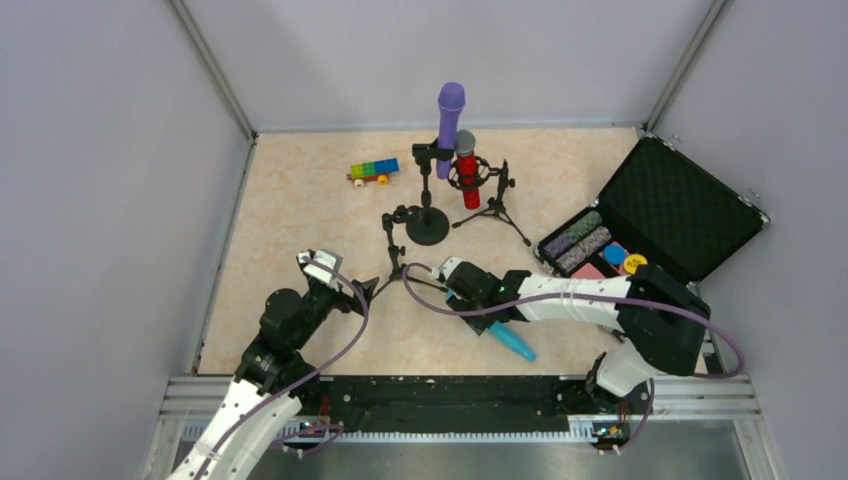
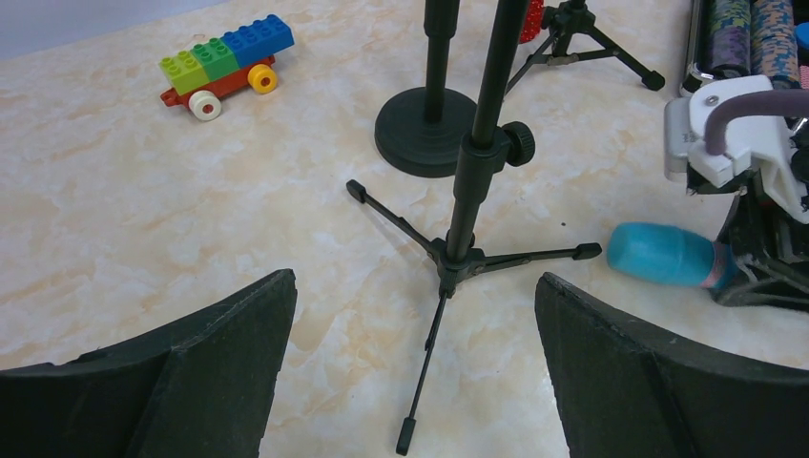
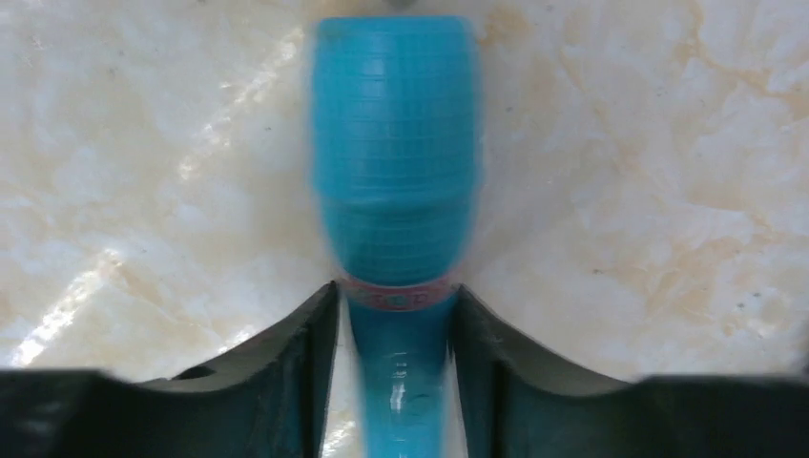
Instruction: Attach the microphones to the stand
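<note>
The light-blue microphone lies on the table near the front, with its head pointing left. My right gripper straddles its neck, both fingertips touching the pink collar ring, with thin gaps along the tapering handle. The purple microphone stands in the round-base stand. The glittery red microphone hangs in the far tripod stand. A small empty tripod stand stands just ahead of my left gripper, which is open with nothing between its fingers.
A toy brick car sits at the back left. An open black case with poker chips lies at the right. Grey walls close in the table on three sides.
</note>
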`<action>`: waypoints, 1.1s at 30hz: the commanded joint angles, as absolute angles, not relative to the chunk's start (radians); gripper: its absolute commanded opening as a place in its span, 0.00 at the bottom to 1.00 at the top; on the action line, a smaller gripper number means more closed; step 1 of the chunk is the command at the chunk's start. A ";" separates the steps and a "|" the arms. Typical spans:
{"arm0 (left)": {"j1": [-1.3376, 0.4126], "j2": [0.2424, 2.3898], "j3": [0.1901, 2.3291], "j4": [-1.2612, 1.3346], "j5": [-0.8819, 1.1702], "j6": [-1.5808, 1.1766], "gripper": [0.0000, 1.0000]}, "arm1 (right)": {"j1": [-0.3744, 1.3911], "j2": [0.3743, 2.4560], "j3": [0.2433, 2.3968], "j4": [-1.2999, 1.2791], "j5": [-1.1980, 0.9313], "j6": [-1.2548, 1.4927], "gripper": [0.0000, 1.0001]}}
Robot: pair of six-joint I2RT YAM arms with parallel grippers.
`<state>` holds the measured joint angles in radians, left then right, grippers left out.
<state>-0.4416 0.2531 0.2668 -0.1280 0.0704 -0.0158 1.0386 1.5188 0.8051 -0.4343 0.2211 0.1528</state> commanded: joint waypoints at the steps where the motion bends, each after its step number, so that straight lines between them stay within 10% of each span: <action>1: -0.446 0.241 0.258 -0.087 0.081 -0.008 0.99 | 1.023 1.588 0.851 -0.455 0.146 0.108 0.23; 3: -0.446 0.241 0.258 -0.088 0.085 -0.008 0.99 | 1.023 1.603 0.864 -0.463 0.127 0.098 0.00; 33: -0.445 0.261 0.264 -0.080 0.060 -0.008 0.99 | 1.022 1.263 0.768 -0.322 0.289 0.083 0.00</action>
